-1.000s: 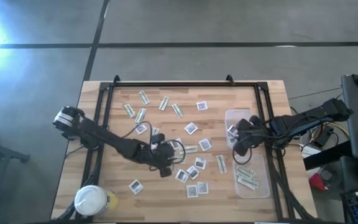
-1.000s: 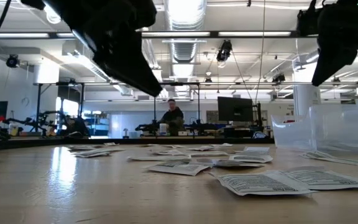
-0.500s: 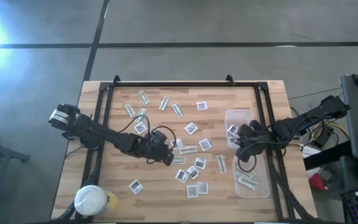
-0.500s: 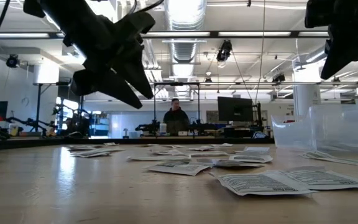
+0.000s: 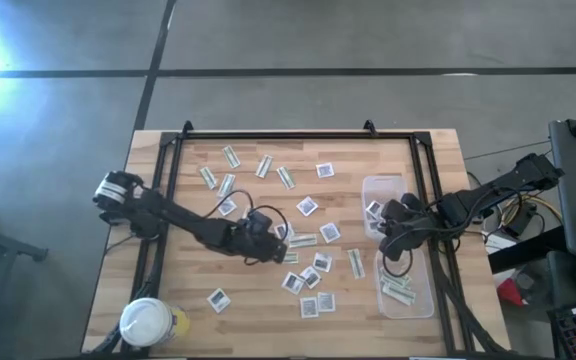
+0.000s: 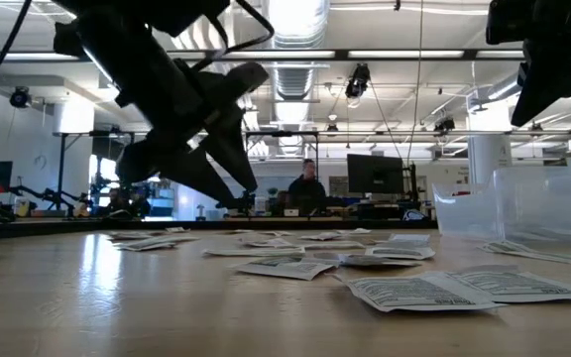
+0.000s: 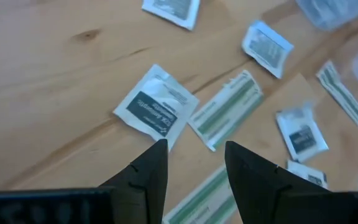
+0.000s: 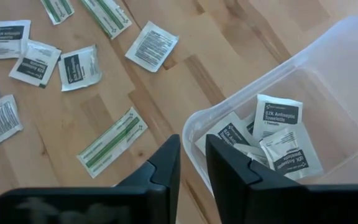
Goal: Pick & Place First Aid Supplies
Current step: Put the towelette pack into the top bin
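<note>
The wooden desk (image 5: 168, 290) carries a loose scatter of first aid packets (image 5: 308, 242), square white ones with dark print mixed with narrow green-and-white strips, spread across its middle. Taking the upper clear tub (image 5: 382, 190) at the desk's right side as the landmark, most of the packets lie to its left, well apart from it, with one green strip (image 5: 355, 263) lying just left of the lower clear tub (image 5: 418, 300) that sits directly below the landmark.

The left gripper (image 5: 268, 243) hangs over the middle of the scatter, far to the left of the upper tub. In its wrist view its two dark fingers (image 7: 146, 175) stand apart with nothing between them, above the desk, pointing at a square white packet (image 7: 156, 107) and a green strip (image 7: 225, 110) lying side by side.

The right gripper (image 5: 388, 228) hangs at the lower edge of the upper tub. Its wrist view shows its fingers (image 8: 166, 168) with a narrow gap between them and holding nothing, poised over the rim of the tub (image 8: 241, 93). Several square white packets (image 8: 277, 118) lie inside that tub. Green strips (image 5: 398, 288) lie in the lower tub.

A white-lidded round jar (image 5: 146, 322) stands at the desk's near left corner, far from the upper tub. In the low view a person (image 6: 307, 188) stands in the room behind the desk.
</note>
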Available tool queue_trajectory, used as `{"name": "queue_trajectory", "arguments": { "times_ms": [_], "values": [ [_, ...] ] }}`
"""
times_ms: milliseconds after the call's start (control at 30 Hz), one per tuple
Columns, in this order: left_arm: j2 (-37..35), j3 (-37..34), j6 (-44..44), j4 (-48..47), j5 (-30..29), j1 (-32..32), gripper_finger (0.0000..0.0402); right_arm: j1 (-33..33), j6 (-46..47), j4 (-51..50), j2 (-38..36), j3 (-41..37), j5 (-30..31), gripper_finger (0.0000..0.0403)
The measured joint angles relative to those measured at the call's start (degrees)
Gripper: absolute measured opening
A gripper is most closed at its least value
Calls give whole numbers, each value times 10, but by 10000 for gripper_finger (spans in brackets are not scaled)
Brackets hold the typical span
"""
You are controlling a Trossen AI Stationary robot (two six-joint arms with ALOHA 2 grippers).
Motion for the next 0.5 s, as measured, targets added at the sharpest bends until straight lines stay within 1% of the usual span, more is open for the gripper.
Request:
{"name": "queue_trajectory", "arguments": {
  "times_ms": [300, 500],
  "values": [
    [26, 0, -51, 9, -35, 2, 154, 0, -9, 1, 0, 0, 1, 84],
    [50, 0, -61, 25, -37, 2, 154, 0, -9, 1, 0, 0, 3, 74]
  ]
}}
